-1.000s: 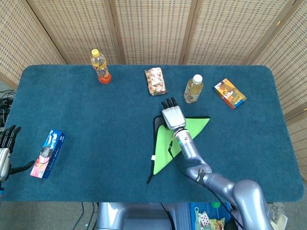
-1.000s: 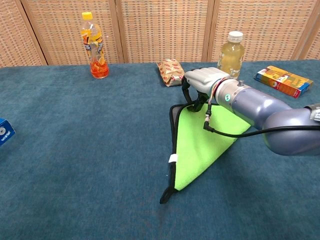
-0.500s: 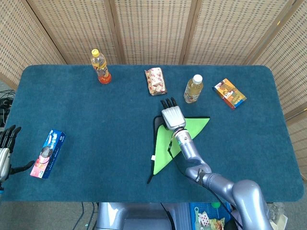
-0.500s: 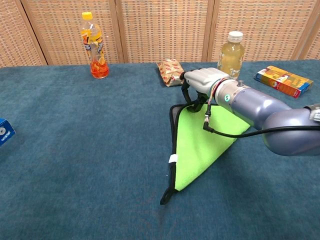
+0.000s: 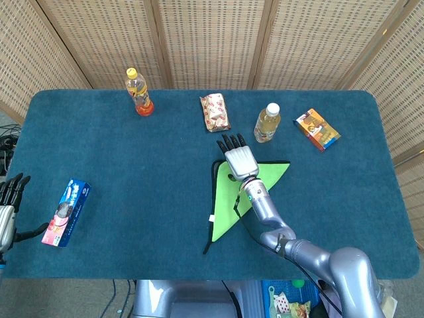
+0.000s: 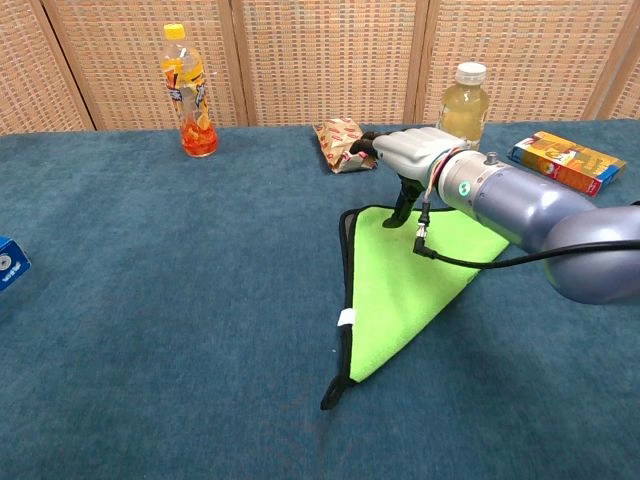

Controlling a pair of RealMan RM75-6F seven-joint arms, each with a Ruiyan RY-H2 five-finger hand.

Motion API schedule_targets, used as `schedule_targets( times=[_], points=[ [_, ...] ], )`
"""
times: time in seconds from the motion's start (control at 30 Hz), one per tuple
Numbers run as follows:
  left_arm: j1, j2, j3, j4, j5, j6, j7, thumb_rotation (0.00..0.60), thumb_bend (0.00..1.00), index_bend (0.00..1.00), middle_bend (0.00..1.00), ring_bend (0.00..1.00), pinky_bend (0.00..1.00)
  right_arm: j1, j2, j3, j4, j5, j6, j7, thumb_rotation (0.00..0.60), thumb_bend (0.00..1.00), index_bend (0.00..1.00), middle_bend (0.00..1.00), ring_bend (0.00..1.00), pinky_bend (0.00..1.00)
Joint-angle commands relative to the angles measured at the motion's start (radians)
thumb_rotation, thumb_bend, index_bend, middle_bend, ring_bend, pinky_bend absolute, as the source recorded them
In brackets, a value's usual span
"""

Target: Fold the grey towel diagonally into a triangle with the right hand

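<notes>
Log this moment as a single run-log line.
towel: folded triangle, green side up, flat on table | right hand: open, above towel's top corner, holding nothing | left hand: open, at table's left edge

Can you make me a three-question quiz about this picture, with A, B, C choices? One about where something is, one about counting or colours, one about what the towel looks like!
1. Where is the blue box?
A. near the table's left edge
B. beside the towel
C. behind the bottles

2. How many bottles stand on the table?
A. one
B. two
C. four

3. What shape is the towel now?
A. rolled up
B. flat square
C. folded triangle

Answers: 1 A, it lies far left, by the left hand. 2 B, an orange-drink bottle and a pale-drink bottle. 3 C, three corners show under the right hand.
</notes>
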Motion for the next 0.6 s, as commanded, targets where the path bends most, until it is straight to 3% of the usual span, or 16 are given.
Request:
schedule_targets(
  times=[0.03, 0.33, 0.6],
  points=[
    [0.002, 0.0, 0.0, -0.001, 0.004, 0.005, -0.001, 0.6, 0.15, 0.0, 0.0, 0.0, 0.0, -0.007, 0.017, 0.001, -0.024, 0.009, 0.013, -0.021, 0.6, 0.24, 0.06, 0.0, 0.0, 0.0],
    [0.003, 0.002, -0.001, 0.001, 0.006, 0.01, -0.008, 0.6, 0.15, 0.0, 0.0, 0.0, 0.0, -0.056, 0.105, -0.011, -0.149, 0.004, 0.091, -0.067, 0.6, 0.24, 0.06, 0.0, 0.0, 0.0],
    [0.003, 0.002, 0.001, 0.008, -0.001, 0.001, -0.017, 0.6, 0.15, 0.0, 0.0, 0.0, 0.0, -0.275, 0.34, -0.128, -0.5, -0.082, 0.315, -0.069, 0.6, 0.19, 0.06, 0.0, 0.0, 0.0]
  ],
)
